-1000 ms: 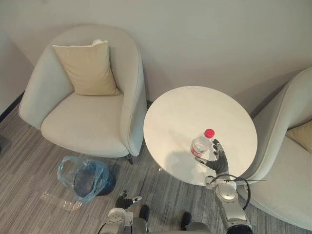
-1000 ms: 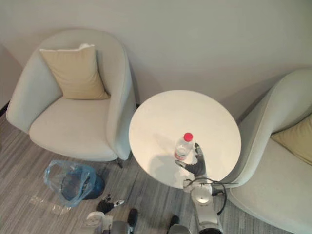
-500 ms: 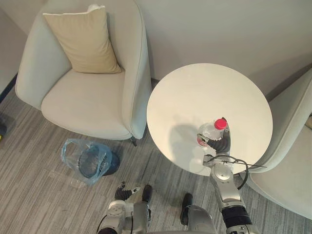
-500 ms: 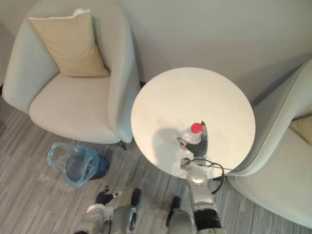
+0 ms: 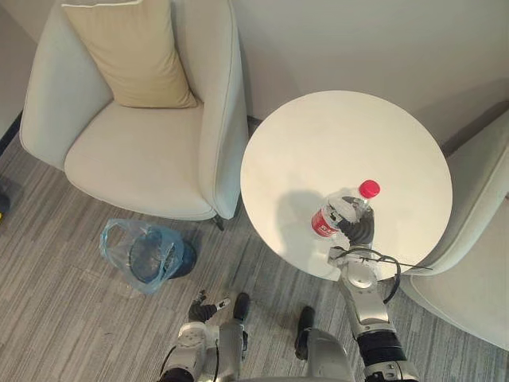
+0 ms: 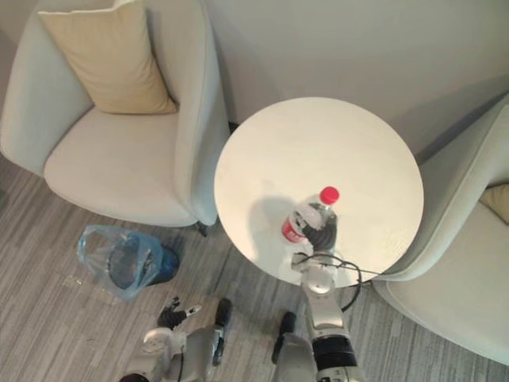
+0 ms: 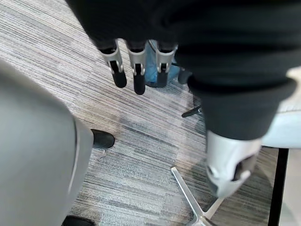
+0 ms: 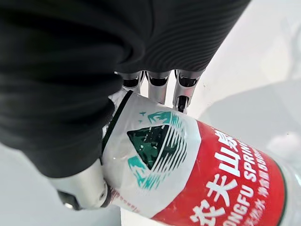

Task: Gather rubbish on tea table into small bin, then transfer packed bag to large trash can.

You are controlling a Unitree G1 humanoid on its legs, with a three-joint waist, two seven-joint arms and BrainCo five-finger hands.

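A clear plastic bottle (image 5: 343, 211) with a red cap and red label tilts on the round white tea table (image 5: 318, 143), near its front edge. My right hand (image 5: 359, 228) is shut on it, fingers and thumb curled round the labelled body (image 8: 188, 174). A small dark bin (image 5: 151, 259) lined with a blue plastic bag stands on the floor to the table's left, in front of the armchair. My left hand (image 5: 205, 309) hangs well above the floor with fingers (image 7: 136, 70) straight and nothing in it.
A pale armchair (image 5: 135, 151) with a tan cushion (image 5: 127, 52) stands left of the table. A second pale armchair (image 5: 477, 263) crowds the table's right side. Grey striped carpet (image 5: 56, 302) lies in front, and a wall is behind.
My right hand has closed round the bottle, tilting it cap to the right. The camera has moved forward and down, so the scene has shifted.
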